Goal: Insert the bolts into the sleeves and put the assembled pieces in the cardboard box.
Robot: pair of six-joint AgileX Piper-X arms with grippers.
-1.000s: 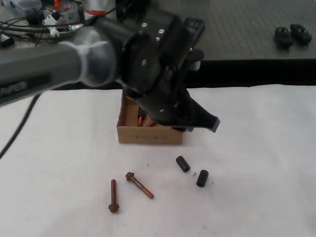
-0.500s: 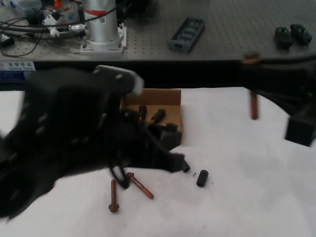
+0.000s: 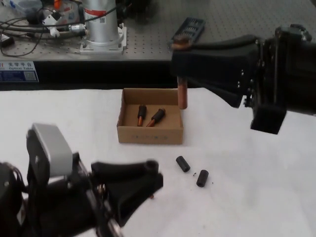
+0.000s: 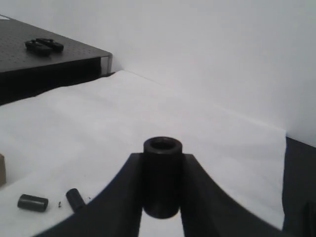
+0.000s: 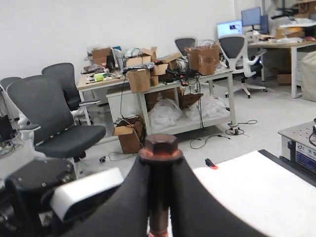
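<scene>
Clamping one black sleeve [image 4: 162, 190] upright, open bore uppermost, in the left pincer [image 4: 162, 165], with both fingers shut against its sides, high over the near left part of the white-covered worktop [image 3: 261, 197]. Gripping one copper-coloured bolt [image 3: 182, 96] in the right pincer [image 3: 180, 69], with fingers closed on the shank just under the hexagonal head. Hanging vertical, head up, with the lower end seen against the far right corner of the cardboard box [image 3: 150, 134]; whether over the box or beyond it, cannot tell. Lying inside the box, side by side on its floor and not touching: first assembled piece [image 3: 141, 114] and second assembled piece [image 3: 157, 117], each with the black sleeve end toward the far wall and the copper end toward the near wall. Lying loose on the worktop, nearward and rightward of the box: nearer loose sleeve [image 3: 202, 178] and farther loose sleeve [image 3: 182, 164], close together, apart.
</scene>
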